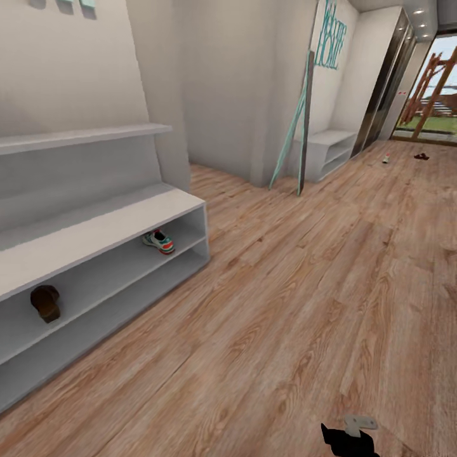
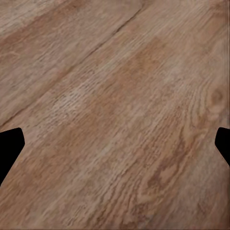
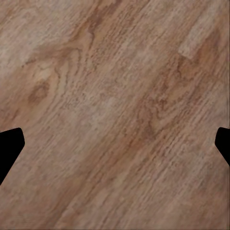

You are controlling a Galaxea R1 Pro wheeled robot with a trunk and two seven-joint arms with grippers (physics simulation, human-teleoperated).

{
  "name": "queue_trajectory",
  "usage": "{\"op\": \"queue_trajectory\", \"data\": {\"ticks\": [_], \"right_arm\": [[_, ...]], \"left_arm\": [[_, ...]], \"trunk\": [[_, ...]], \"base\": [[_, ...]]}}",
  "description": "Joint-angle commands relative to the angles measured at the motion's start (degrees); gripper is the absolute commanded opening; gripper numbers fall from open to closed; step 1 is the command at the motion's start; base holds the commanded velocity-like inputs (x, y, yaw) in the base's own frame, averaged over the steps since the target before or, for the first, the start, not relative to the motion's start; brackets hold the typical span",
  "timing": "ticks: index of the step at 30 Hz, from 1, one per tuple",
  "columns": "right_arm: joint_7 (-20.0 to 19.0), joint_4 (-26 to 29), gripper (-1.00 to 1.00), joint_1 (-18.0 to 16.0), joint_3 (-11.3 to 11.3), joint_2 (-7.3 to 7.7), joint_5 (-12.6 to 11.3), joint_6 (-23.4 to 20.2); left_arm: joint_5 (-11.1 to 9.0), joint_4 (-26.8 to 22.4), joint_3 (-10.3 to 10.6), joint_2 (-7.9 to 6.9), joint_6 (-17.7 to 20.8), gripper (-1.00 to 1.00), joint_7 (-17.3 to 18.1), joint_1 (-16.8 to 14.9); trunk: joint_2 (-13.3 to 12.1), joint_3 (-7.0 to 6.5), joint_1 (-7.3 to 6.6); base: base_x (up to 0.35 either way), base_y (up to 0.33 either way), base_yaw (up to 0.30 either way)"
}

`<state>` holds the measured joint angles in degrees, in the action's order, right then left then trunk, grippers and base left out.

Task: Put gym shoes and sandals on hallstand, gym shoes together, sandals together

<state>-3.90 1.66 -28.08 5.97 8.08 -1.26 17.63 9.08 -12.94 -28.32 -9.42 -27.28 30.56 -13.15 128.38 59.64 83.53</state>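
Observation:
The white hallstand (image 1: 95, 231) stands at the left of the head view. One gym shoe (image 1: 158, 242) lies on its upper open shelf near the right end. One dark brown sandal (image 1: 46, 302) lies on the same shelf, well to the left of it. Far down the corridor floor (image 1: 304, 285), a second gym shoe (image 1: 385, 158) and a second sandal (image 1: 421, 155) lie near the glass door. My left gripper (image 2: 115, 143) is open over bare planks, and my right gripper (image 3: 115, 143) is open over planks too, both holding nothing.
A plain white two-shelf bench (image 1: 330, 149) stands against the far wall, with a teal-framed panel (image 1: 303, 127) leaning in front of it. A dark part of my arm (image 1: 351, 437) shows at the bottom edge. Wide open plank floor stretches toward the far door.

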Motion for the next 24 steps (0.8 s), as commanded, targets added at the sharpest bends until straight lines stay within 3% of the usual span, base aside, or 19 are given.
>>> {"op": "queue_trajectory", "data": {"ticks": [1, 24], "right_arm": [[-0.41, -0.08, 1.0, -0.05, 0.45, 0.0, -0.14, 0.21], [-0.41, -0.08, 1.0, 0.04, 0.37, -0.08, -0.13, 0.21]], "left_arm": [[0.59, 0.02, -0.5, 0.01, -0.29, 1.0, 0.2, -0.03], [0.57, 0.02, -0.47, -0.02, -0.31, 1.0, 0.16, -0.04]], "trunk": [[0.02, 0.01, 0.01], [0.02, -0.8, 0.01]], "base": [[0.238, 0.0, -0.296], [0.328, 0.0, -0.294]]}}
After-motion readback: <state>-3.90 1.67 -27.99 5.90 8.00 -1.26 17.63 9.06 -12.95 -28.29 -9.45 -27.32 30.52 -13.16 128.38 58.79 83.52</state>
